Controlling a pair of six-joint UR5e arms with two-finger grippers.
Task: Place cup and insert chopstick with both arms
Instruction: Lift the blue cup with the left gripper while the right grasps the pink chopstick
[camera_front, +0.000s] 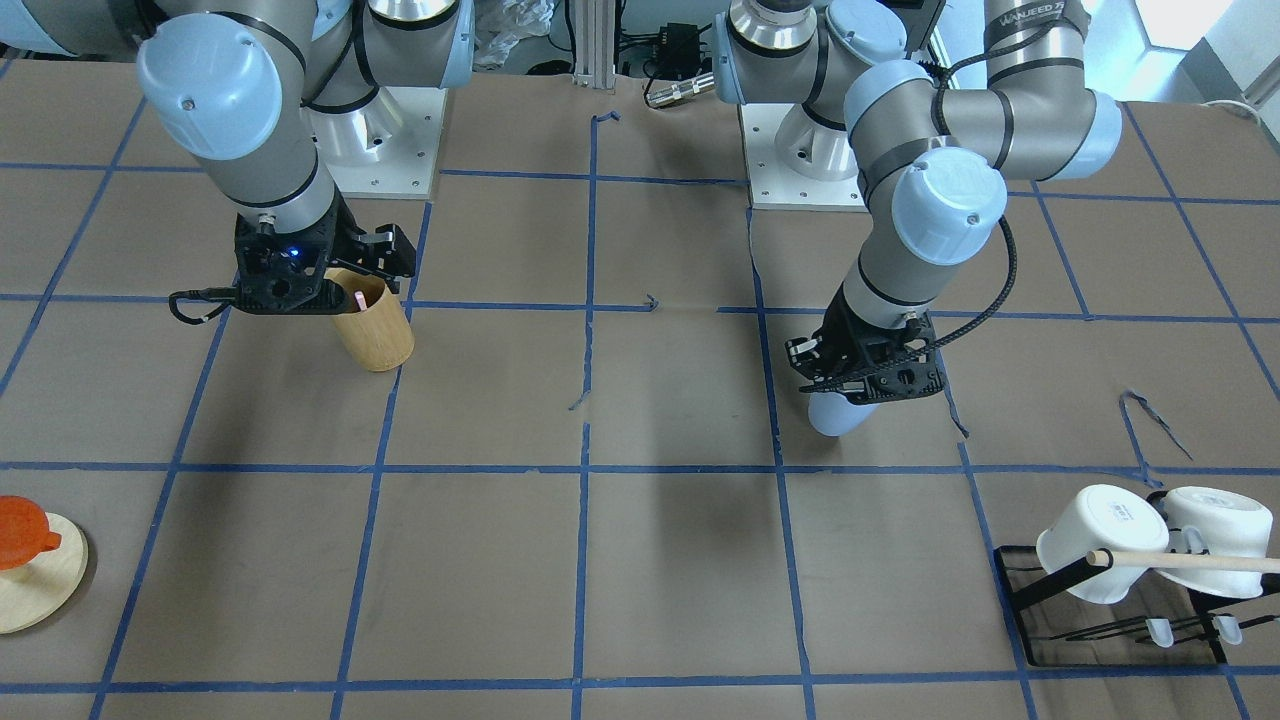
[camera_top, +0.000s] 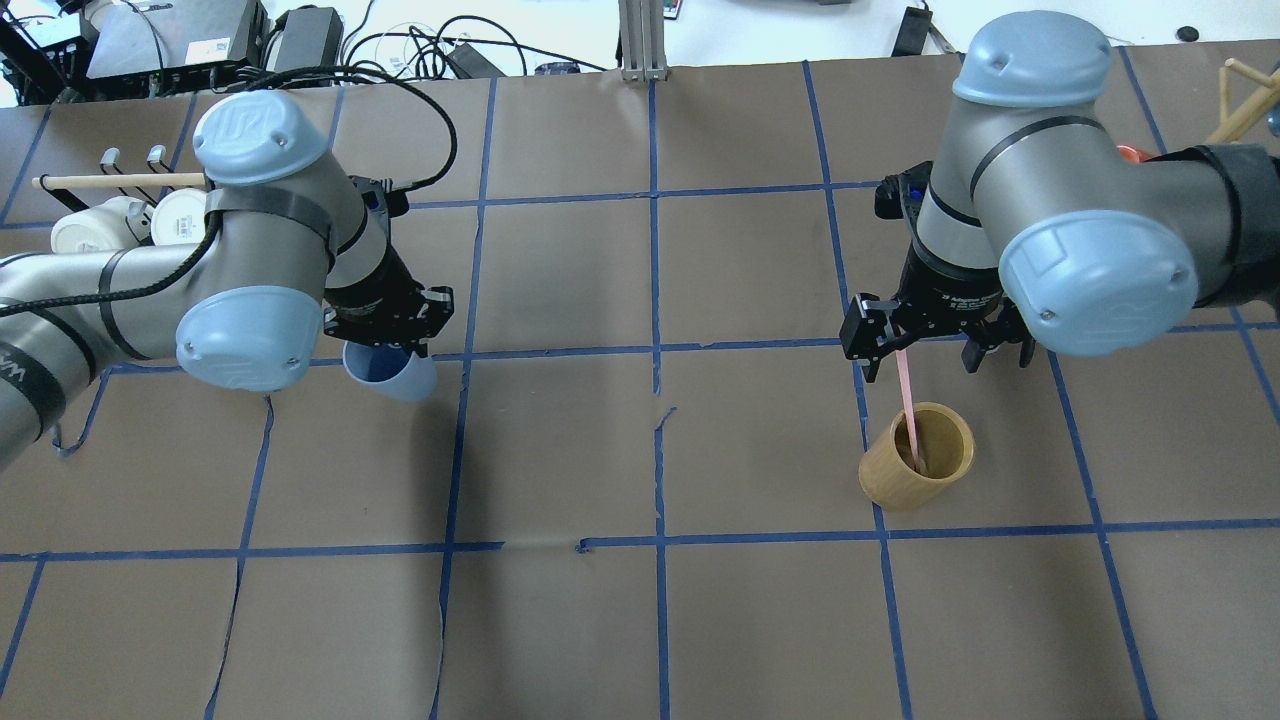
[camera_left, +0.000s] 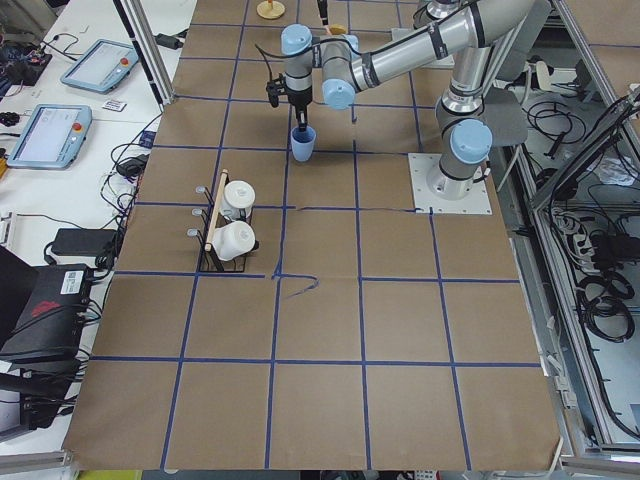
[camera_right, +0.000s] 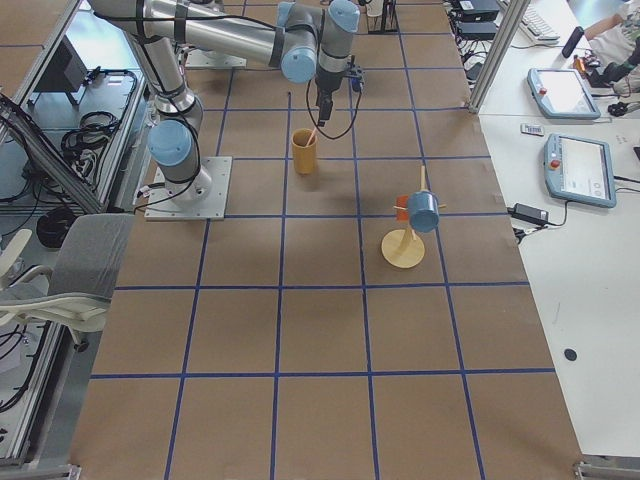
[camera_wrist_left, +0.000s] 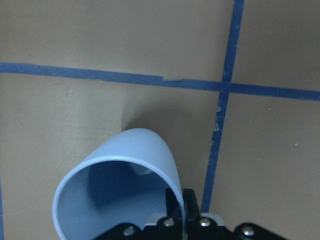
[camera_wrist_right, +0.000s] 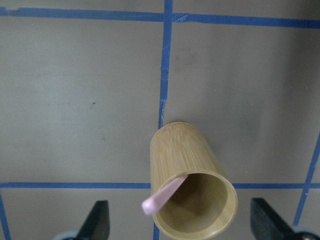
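Two white ceramic mugs (camera_front: 1090, 525), one pale blue plastic cup (camera_top: 392, 372), one dark blue cup (camera_right: 423, 212), one orange cup (camera_front: 20, 530), one cylindrical bamboo tumbler (camera_top: 918, 468), one pink chopstick (camera_top: 908, 405).

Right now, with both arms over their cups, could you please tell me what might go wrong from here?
1. The chopstick leans on the rim of the bamboo holder, its top inside the open right gripper. A sideways retreat could snag it and tip the holder.
2. The left gripper pinches the blue cup by one side of its rim. Whether the base sits flat is unclear, so releasing may let it topple.
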